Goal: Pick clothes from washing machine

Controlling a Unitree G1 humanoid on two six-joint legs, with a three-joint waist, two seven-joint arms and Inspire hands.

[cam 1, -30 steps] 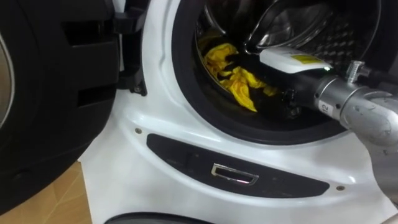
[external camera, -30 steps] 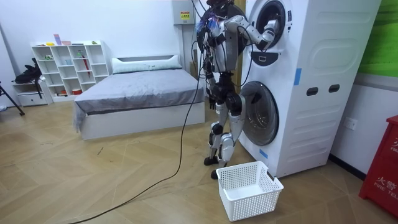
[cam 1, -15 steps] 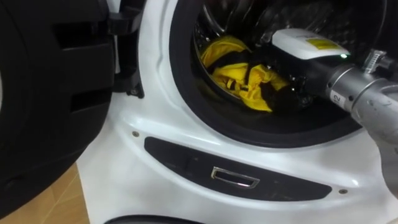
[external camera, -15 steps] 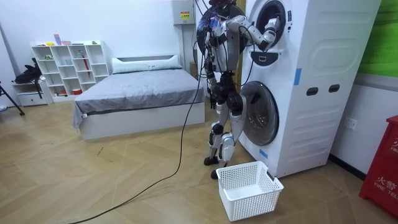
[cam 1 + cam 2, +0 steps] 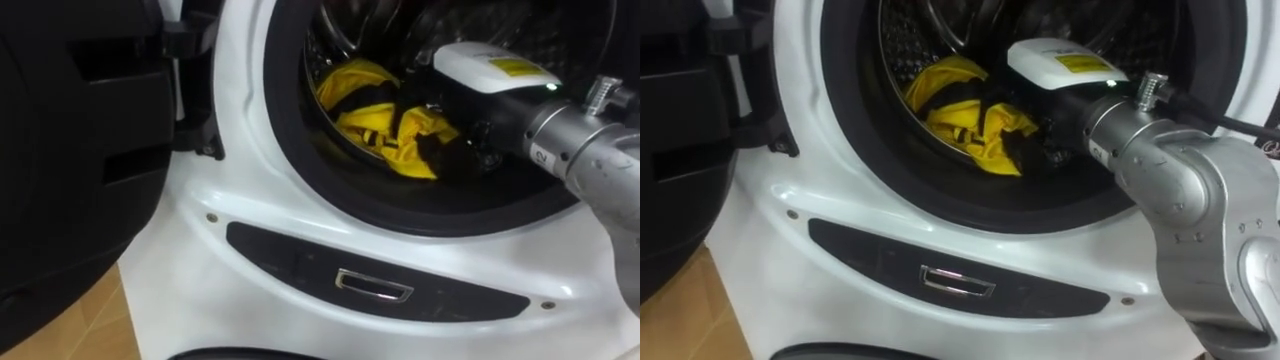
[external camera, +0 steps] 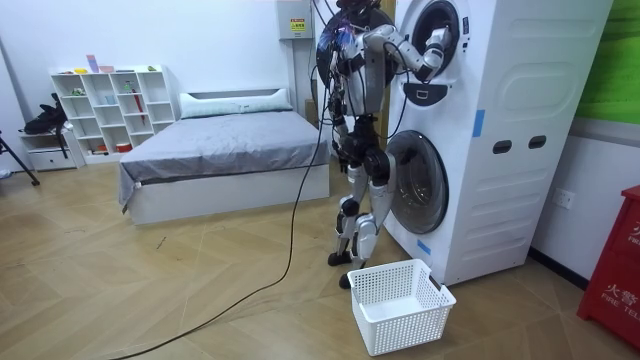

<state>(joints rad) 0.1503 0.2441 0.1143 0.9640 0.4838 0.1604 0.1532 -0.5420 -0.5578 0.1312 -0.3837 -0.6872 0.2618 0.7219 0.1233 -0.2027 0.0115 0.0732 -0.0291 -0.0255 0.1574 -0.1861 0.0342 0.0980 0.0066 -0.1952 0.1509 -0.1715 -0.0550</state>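
The robot stands close in front of a tall white washing machine (image 6: 500, 130), which has one round opening above and one below, and its right arm reaches up into the upper opening. From the head camera, the dark door (image 5: 80, 150) of this opening is swung wide to the left, and the right hand (image 5: 478, 120) is inside the drum (image 5: 350, 30), past the dark rubber ring. A yellow garment (image 5: 400, 150) lies at the bottom of the drum, near the front edge, bunched in folds with a dark stripe across it. The dark fingers (image 5: 452, 152) are sunk in the right part of the cloth and seem to be curled round a fold of it, though they are hard to separate from the dark drum behind. Under the opening is a long dark panel (image 5: 300, 262) on the white front. On the wooden floor beside the robot's feet is a white basket (image 6: 400, 305), and behind the robot are a bed (image 6: 225, 150) and a white shelf (image 6: 105, 110).
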